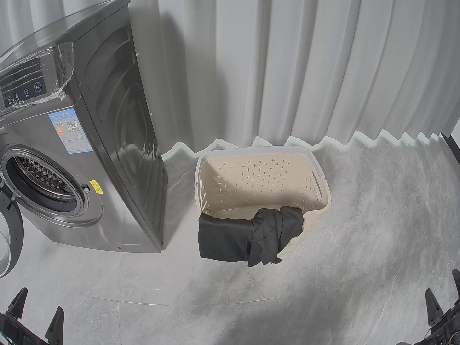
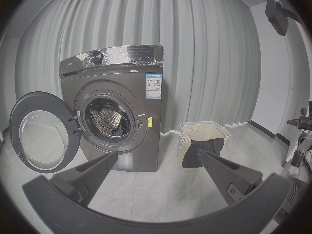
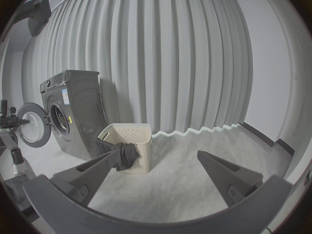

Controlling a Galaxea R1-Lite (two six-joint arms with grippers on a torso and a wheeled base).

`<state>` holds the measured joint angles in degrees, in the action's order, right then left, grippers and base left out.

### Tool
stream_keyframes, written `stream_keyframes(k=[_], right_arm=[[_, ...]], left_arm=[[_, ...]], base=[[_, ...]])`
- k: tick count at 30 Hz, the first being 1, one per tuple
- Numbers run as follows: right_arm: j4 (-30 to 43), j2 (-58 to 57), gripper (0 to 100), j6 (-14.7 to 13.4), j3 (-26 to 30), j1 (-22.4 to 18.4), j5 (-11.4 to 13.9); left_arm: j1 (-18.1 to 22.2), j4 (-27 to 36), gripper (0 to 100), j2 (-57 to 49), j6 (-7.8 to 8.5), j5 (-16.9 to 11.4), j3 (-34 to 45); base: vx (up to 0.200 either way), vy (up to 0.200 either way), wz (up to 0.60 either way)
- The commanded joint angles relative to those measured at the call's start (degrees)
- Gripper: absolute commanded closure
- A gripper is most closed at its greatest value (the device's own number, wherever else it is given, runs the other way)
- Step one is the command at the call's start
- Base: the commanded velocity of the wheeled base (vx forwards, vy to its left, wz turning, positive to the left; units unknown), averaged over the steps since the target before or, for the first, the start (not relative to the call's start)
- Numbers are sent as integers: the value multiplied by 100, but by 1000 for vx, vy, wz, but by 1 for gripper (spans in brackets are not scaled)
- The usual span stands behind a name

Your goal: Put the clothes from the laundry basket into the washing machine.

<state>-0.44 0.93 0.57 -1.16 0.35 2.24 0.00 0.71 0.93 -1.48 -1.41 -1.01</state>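
A cream laundry basket point(image 1: 261, 178) with perforated walls and a handle slot on its side stands on the grey marbled floor point(image 1: 364, 245). A dark garment point(image 1: 249, 238) is draped over the basket's rim on the robot's side. Part of it lies flat against the outside of that wall, and a bunched, twisted part hangs down towards the floor. What shows of the inside of the basket looks bare, though its bottom behind the garment is hidden. The grey front-loading washing machine point(image 1: 72, 144) stands just beside the basket on the robot's left, with a narrow gap of floor between them. Its round door point(image 2: 44, 132) is swung fully open to the side away from the basket, showing the steel drum point(image 2: 109, 119). A pleated white curtain point(image 1: 287, 58) hangs behind the basket, its hem touching the floor close to the basket's far wall. The left gripper point(image 1: 40, 300) hangs well apart from the basket on the robot's side, towards the machine, with its jaws spread wide and nothing between them. The right gripper point(image 1: 441, 281) hangs well apart from the basket on the opposite side, its jaws likewise spread wide and holding nothing
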Motion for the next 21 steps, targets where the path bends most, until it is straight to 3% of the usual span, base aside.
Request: stream_keyframes(k=[1, 3, 5, 10, 18, 21], right_arm=[[-229, 127, 0, -251, -1229, 53, 13], [0, 628, 0, -295, -1747, 53, 66], [316, 1015, 0, -295, -1923, 70, 233], [448, 2034, 0, -277, -1739, 53, 813], [422, 3318, 0, -163, -1633, 307, 1182], [246, 4056, 0, -172, -1624, 747, 1208]], left_arm=[[0, 0, 0, -93, -2, 1, 75], [0, 0, 0, -93, 16, 1, 75], [0, 0, 0, -93, 16, 1, 75], [0, -9, 0, -93, 24, 1, 75], [0, 0, 0, -93, 24, 1, 75], [0, -9, 0, -93, 33, 1, 84]], base=[[0, 0, 0], [0, 0, 0], [0, 0, 0], [80, 0, 0], [25, 0, 0], [0, 0, 0]])
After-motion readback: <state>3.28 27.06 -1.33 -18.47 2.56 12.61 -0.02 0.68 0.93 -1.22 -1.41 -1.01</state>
